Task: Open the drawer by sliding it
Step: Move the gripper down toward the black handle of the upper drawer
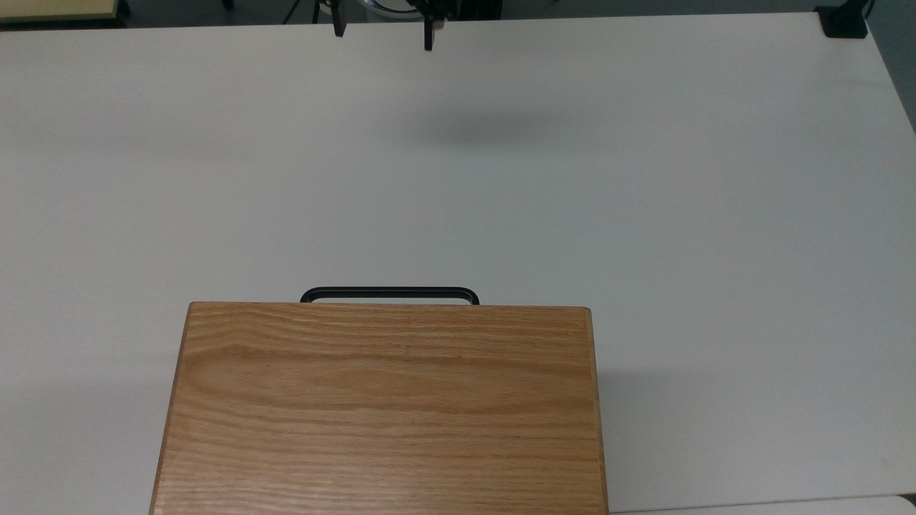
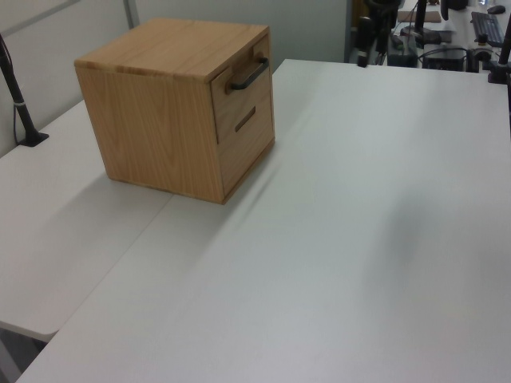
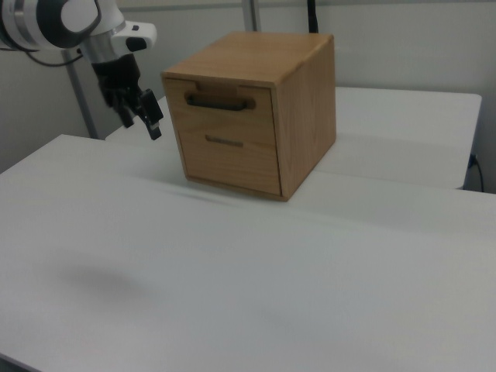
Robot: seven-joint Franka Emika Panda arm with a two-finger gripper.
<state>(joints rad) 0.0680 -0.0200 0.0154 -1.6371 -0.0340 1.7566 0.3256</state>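
You are reaching toward the drawer (image 3: pixel 229 103), sitting shut at the cabinet (image 1: pixel 383 408) front's upper part, its wooden panel carrying a thin black bar handle (image 1: pixel 390 294). Beyond the cabinet, well apart, your gripper (image 1: pixel 383 28) is hanging spread; line both fingers around that bar.

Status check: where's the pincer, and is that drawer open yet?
Pincer open, in the air at the table's far edge in the top view, well short of the handle. Drawer shut, flush with the cabinet. Nothing in the way.
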